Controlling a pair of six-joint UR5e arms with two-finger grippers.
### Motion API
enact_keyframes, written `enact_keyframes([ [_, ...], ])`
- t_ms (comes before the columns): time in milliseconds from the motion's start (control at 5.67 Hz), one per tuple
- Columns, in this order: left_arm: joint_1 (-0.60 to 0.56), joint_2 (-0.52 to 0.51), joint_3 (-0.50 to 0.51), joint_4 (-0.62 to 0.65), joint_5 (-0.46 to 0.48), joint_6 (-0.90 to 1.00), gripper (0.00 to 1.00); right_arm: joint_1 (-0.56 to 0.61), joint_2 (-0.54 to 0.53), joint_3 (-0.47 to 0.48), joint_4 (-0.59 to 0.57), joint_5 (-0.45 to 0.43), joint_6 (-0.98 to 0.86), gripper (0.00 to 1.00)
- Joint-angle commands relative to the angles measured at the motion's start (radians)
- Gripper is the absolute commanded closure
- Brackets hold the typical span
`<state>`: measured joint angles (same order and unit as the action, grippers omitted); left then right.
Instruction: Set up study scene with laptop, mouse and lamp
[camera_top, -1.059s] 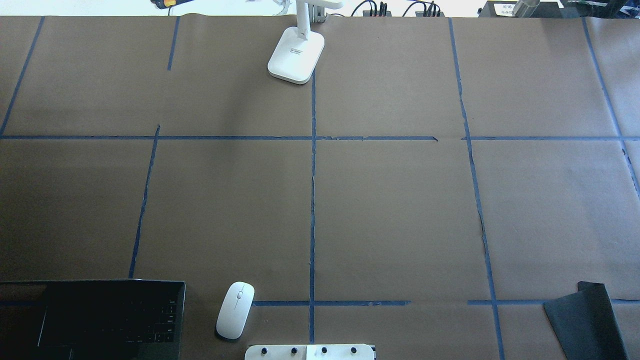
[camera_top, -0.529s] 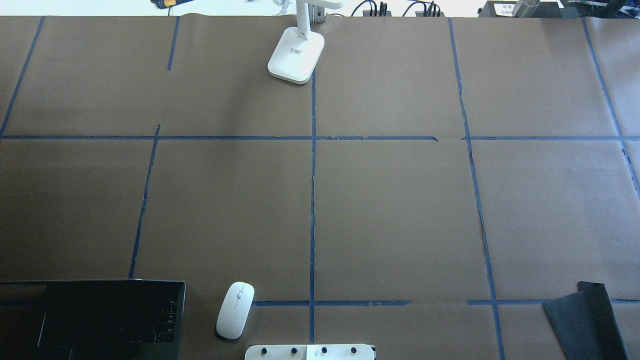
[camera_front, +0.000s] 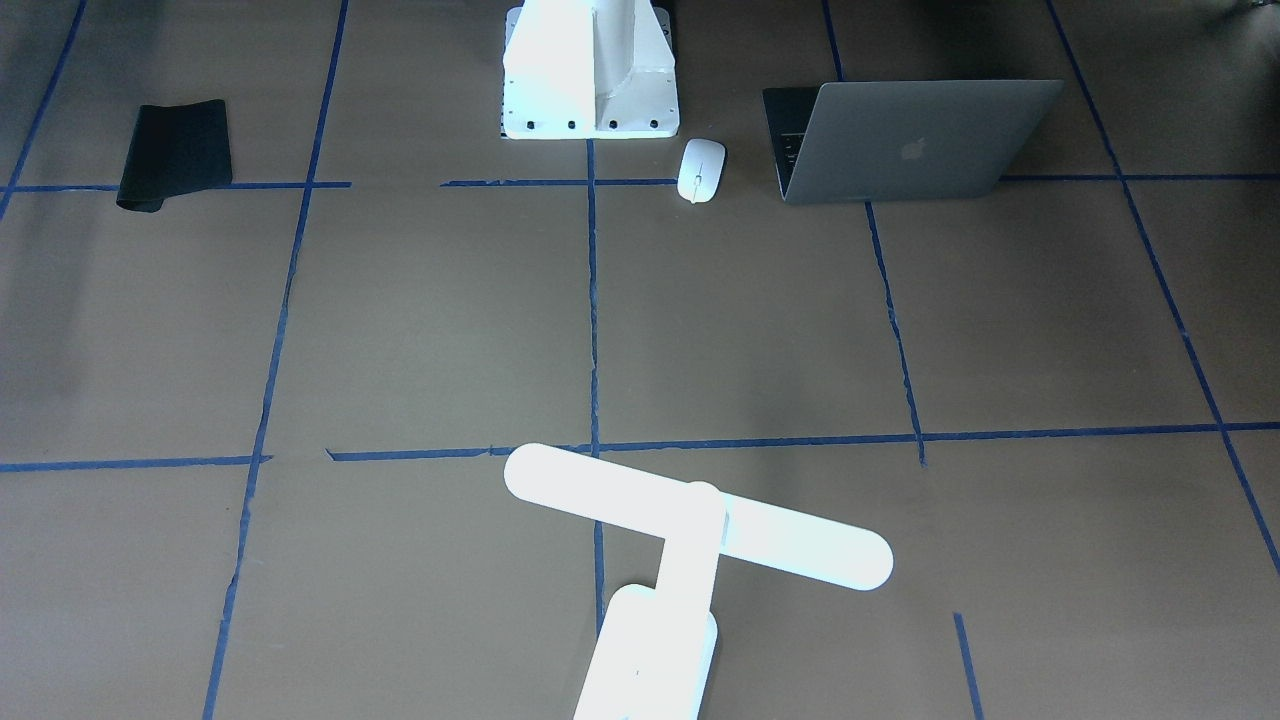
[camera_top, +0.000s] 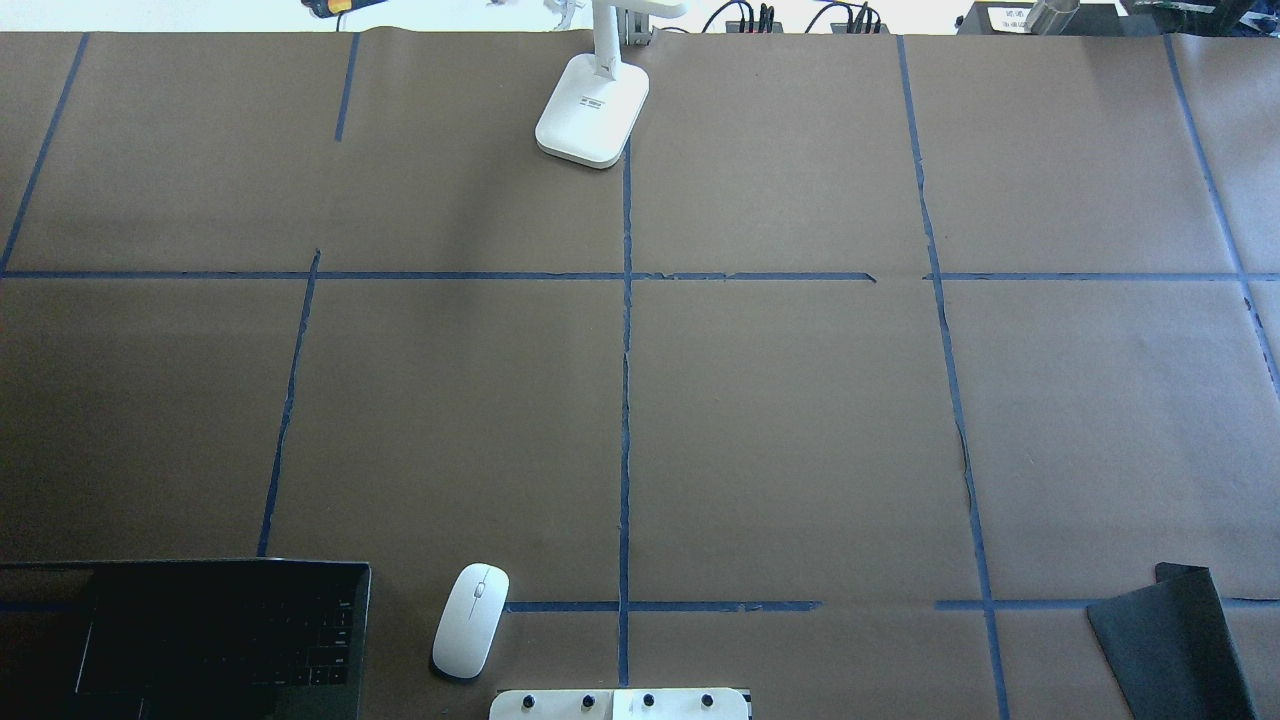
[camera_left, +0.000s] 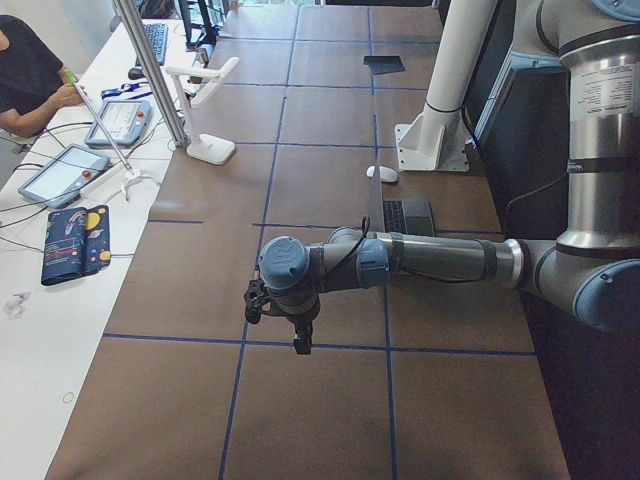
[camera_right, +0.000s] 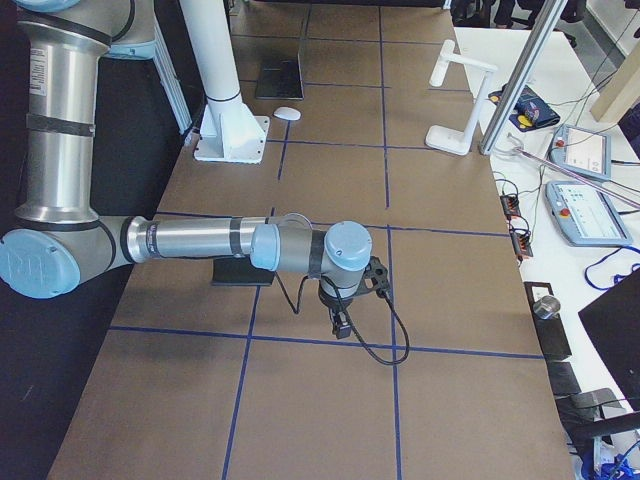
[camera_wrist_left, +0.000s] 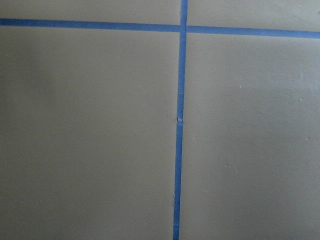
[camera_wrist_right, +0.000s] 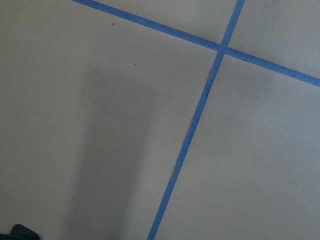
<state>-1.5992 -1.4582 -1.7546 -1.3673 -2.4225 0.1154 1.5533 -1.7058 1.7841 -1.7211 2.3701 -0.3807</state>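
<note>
**Laptop, mouse and lamp apart on the desk; both pincers hang over bare paper**

The laptop (camera_front: 910, 140) is seen open at the robot's edge of the desk (camera_top: 800, 420), on the robot's left side. Its lid, with the logo, is turned towards the front-facing camera. The mouse (camera_front: 701, 170) lies flat just beside the laptop without touching it, between the laptop and the white pedestal (camera_front: 590, 75). The lamp (camera_front: 700, 520) stands well apart from both, at the far edge of the desk. Its base is set beside the middle line of the blue tape lines (camera_top: 625, 420), and its bar head is held out level over the desk. A black mat (camera_front: 172, 152) lies at the robot's edge on its right side, with one end curled up.

The left pincer (camera_left: 301, 346) is shown only in the left side view. It points down from an outstretched arm over the brown paper, close to a tape line. The right pincer (camera_right: 341, 327) is shown only in the right side view, pointing down in the same way. Both pincers are wide open, and nothing is gripped. Only paper and tape are shown in the left wrist view.
</note>
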Motion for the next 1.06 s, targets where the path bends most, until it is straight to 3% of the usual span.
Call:
enact_keyframes([
  [0,0.013,-0.002,-0.016,-0.007,-0.003,0.003,0.0,-0.001,0.003,-0.002,0.0,0.0,0.0,0.0],
  [353,0.019,-0.001,-0.046,-0.025,-0.013,0.004,0.0,-0.001,0.003,-0.003,-0.002,-0.002,0.002,0.0],
  [706,0.024,0.054,-0.063,-0.128,-0.191,-0.009,0.0,-0.001,0.002,-0.006,-0.002,-0.005,0.002,0.0],
  [882,0.044,0.093,-0.107,-0.157,-0.193,-0.014,0.0,-0.001,-0.001,-0.011,0.0,-0.002,-0.009,0.0],
])
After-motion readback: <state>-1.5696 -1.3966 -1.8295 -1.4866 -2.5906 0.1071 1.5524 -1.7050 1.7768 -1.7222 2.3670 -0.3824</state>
